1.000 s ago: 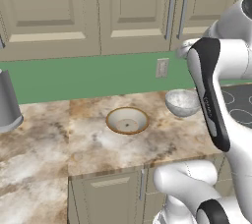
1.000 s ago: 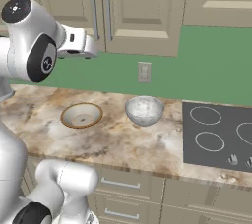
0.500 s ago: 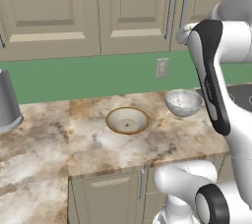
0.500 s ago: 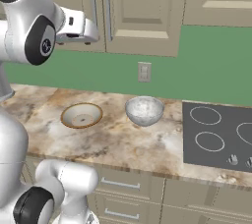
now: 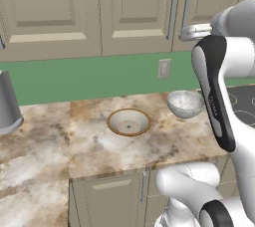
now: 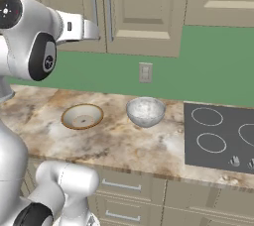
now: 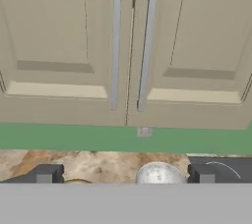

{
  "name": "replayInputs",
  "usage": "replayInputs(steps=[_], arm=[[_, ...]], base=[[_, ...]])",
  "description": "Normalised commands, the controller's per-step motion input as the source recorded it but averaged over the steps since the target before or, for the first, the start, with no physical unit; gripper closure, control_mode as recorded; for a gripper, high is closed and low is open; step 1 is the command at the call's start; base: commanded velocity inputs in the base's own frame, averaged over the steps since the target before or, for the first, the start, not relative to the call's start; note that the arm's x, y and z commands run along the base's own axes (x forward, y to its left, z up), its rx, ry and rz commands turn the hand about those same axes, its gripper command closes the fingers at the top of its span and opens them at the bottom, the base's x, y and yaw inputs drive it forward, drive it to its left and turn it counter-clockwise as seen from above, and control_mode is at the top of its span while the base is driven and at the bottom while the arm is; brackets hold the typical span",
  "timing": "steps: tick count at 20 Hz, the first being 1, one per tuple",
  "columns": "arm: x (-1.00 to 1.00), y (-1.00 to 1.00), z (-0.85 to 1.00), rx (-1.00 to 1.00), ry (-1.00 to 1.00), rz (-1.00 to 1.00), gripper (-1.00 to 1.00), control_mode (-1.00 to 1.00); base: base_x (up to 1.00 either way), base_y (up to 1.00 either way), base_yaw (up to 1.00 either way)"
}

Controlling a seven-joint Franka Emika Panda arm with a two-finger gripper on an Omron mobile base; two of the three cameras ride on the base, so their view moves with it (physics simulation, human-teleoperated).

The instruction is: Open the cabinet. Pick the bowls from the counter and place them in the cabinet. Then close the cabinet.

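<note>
Two bowls sit on the marbled stone tabletop [image 5: 89, 146] before us, and we can read no brand, label or writing on anything in sight. We see the cream bowl [image 5: 129, 122] with its orange-brown rim lying toward the left, and the mottled grey-white bowl [image 5: 185, 104] well to its right, nearer the dark stovetop [image 6: 221, 136] with its ring marks; the two bowls are apart, not touching. On the green wall behind them, between the bowls, is a small white outlet plate [image 6: 145, 73]. Above hangs the beige wall cabinet [image 7: 64, 36], both panelled doors shut, its two long silver bar handles [image 7: 115, 46] standing upright side by side at the centre seam. Our claw [image 7: 125, 174] is raised in front of the cabinet's lower edge, facing the doors, its two dark tips spread wide with nothing between them. In the hand view the handles lie straight ahead and above the gap between the tips, not touched; the grey-white bowl shows below, between the tips and nearer the right one. A tall grey cylinder [image 5: 7, 102] stands at the tabletop's far left.
</note>
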Motion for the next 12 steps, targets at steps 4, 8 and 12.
replayInputs(steps=[4, 8, 12], arm=[[0.13, -0.05, 0.0, 0.0, -0.01, 0.0, -1.0, -1.0], [0.28, -0.2, 0.0, 0.03, 0.0, 0.0, -1.0, -1.0], [0.23, -0.27, 0.0, 0.01, -0.02, 0.0, -1.0, -1.0]], base=[[0.0, 0.0, 0.0], [0.0, 0.0, 0.0], [0.0, 0.0, 0.0]])
